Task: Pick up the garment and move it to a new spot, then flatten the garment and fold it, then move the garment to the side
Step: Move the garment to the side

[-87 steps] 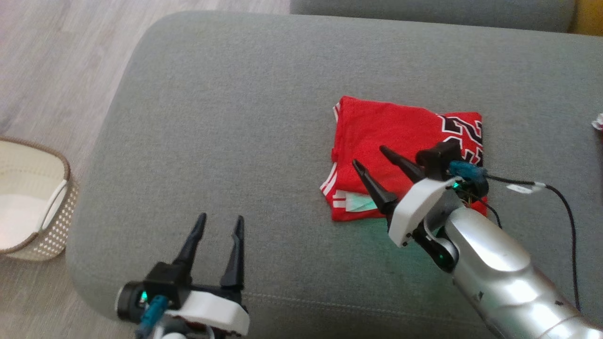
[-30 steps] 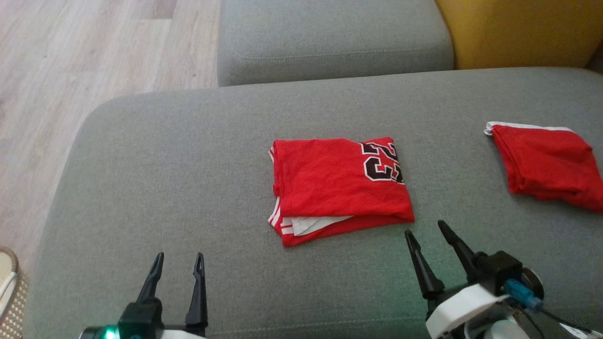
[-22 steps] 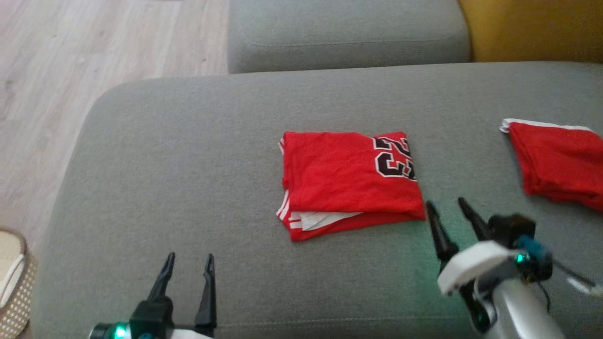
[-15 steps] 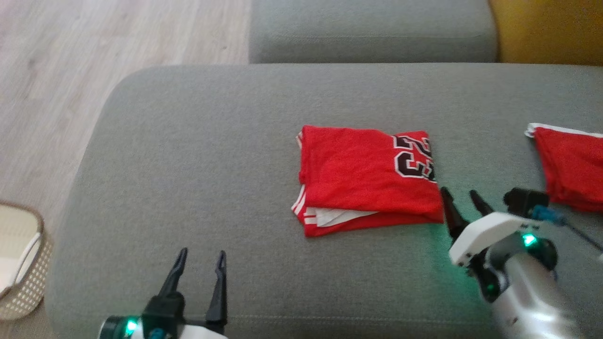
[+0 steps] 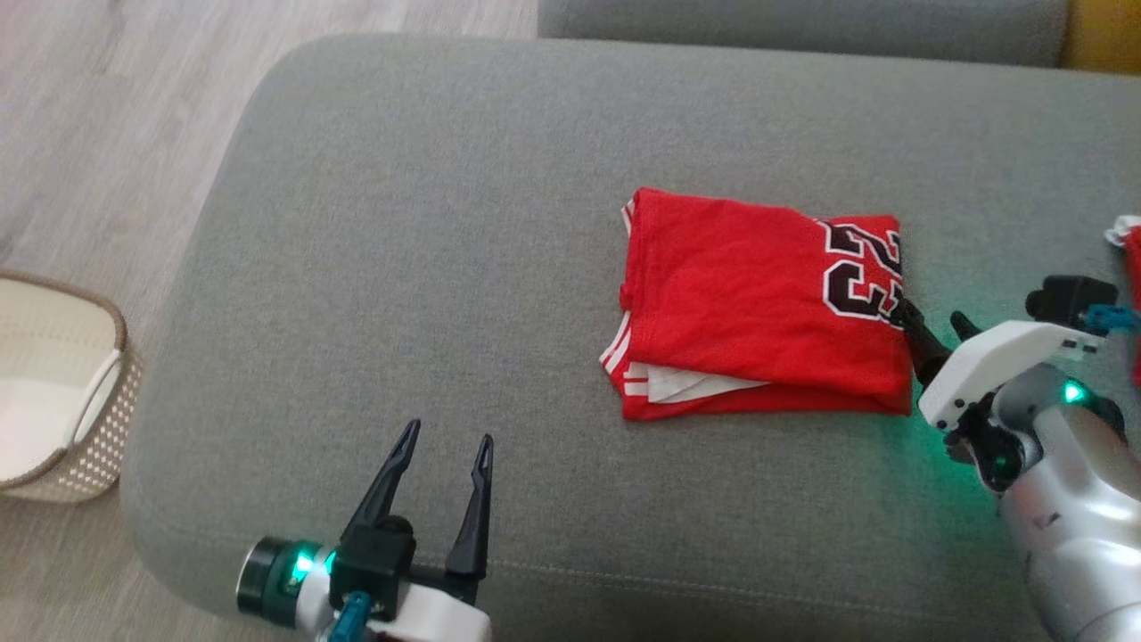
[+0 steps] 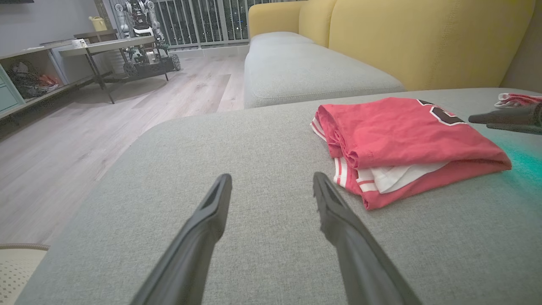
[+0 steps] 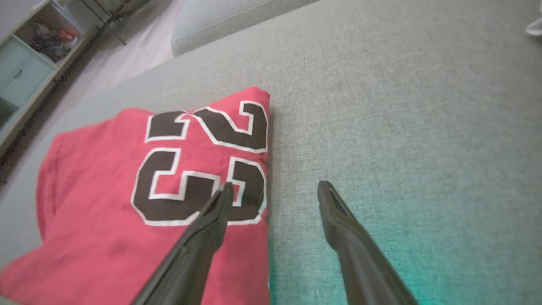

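The garment (image 5: pixel 758 303) is a red jersey with a black number print, folded into a rectangle on the grey sofa seat (image 5: pixel 401 223). My right gripper (image 5: pixel 927 312) stands open at its right edge. In the right wrist view the right gripper (image 7: pixel 275 185) straddles that edge: one finger over the garment (image 7: pixel 106 212) by the number, the other over bare cushion. My left gripper (image 5: pixel 448 434) is open and empty near the seat's front edge, well left of the garment. In the left wrist view the left gripper (image 6: pixel 272 178) points over bare cushion, with the garment (image 6: pixel 402 135) ahead to the right.
A pale woven basket (image 5: pixel 53 392) sits on the wooden floor left of the seat. Another red cloth (image 5: pixel 1130 245) lies at the far right edge. A second grey cushion (image 5: pixel 802 18) lies behind, and a yellow backrest (image 6: pixel 423 38) rises beyond.
The head camera has shifted, so the whole picture has moved. My right gripper has come from in front of the garment's near right corner up along its right edge. Both stay open.
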